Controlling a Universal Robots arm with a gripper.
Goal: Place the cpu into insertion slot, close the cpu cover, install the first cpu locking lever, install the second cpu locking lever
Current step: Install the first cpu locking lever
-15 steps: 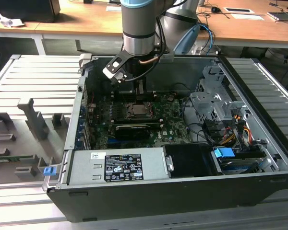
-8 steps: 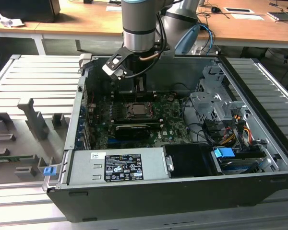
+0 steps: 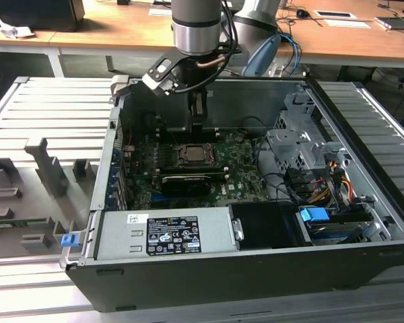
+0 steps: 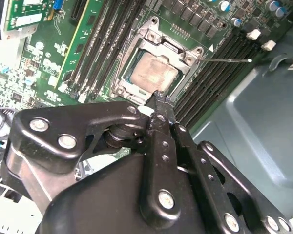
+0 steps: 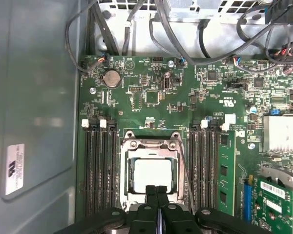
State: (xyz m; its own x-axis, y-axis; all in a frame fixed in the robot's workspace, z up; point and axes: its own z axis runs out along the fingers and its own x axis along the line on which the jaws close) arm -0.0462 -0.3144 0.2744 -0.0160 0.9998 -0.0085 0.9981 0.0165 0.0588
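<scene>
The cpu (image 5: 151,174) lies with its silvery top up in the insertion slot (image 3: 196,155) on the green motherboard. The cpu cover (image 5: 149,145) lies down around it as a metal frame, and the chip (image 4: 152,73) shows through its window. One thin locking lever (image 4: 229,60) sticks out from the socket corner, away from the board. My gripper (image 5: 156,191) hangs just above the socket's edge, its two black fingers pressed together with nothing between them. In the second wrist view the gripper (image 4: 159,97) points at the frame's rim.
Black memory slots (image 5: 100,165) flank the socket on both sides. A long black graphics card (image 3: 185,182) sits in front of it in the exterior view. Cables (image 5: 185,34) cross the board's far edge. The case walls (image 3: 256,101) and drive cage (image 3: 303,145) surround the board.
</scene>
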